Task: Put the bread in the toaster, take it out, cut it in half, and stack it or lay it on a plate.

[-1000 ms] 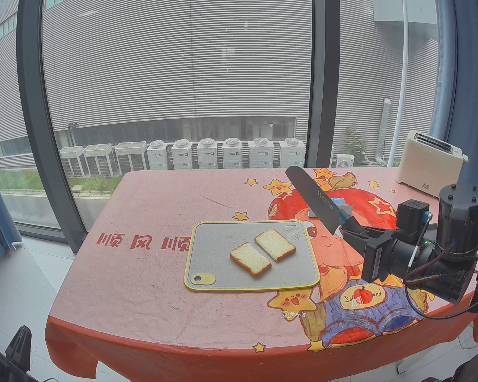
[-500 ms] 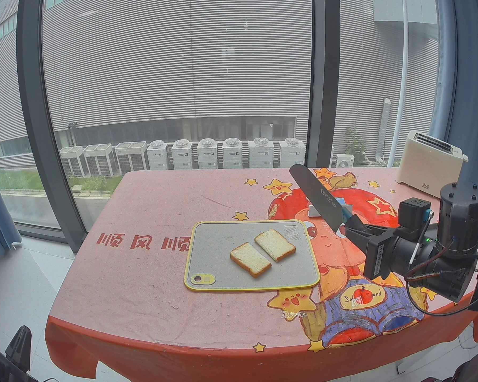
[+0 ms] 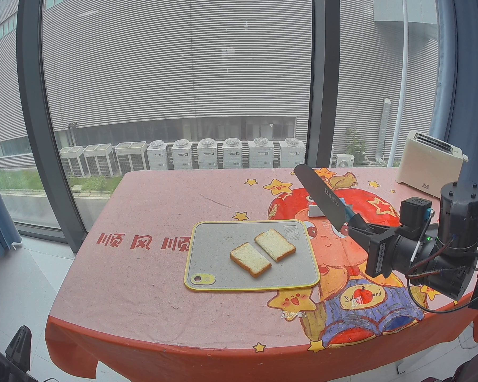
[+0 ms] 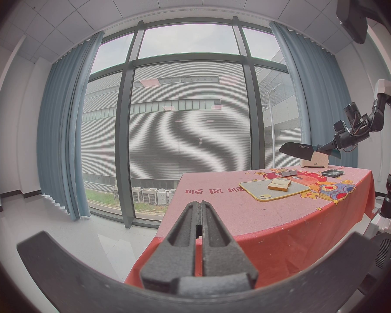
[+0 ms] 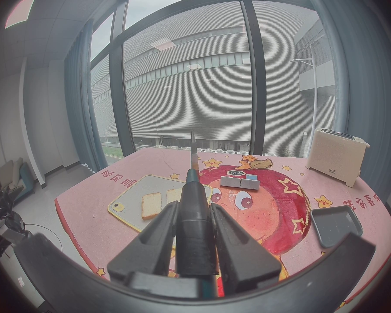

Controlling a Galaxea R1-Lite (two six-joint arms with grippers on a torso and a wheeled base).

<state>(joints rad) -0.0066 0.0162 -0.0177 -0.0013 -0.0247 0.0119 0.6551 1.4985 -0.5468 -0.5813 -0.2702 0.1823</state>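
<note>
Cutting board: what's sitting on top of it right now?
A near bread half and a far bread half lie flat on the cutting board, a narrow gap between them. Only the board surface beneath them is hidden.

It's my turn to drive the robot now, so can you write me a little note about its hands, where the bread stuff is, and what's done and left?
Right gripper: shut on the knife, held in the air right of the cutting board.
Left gripper: shut, empty, low beside the table.
Bread: left half and right half lie side by side on the cutting board. Toaster at the far right corner; dark plate near the right edge.
Done: bread cut in half.
Left: probably put the knife down, then move both halves onto the plate.
</note>
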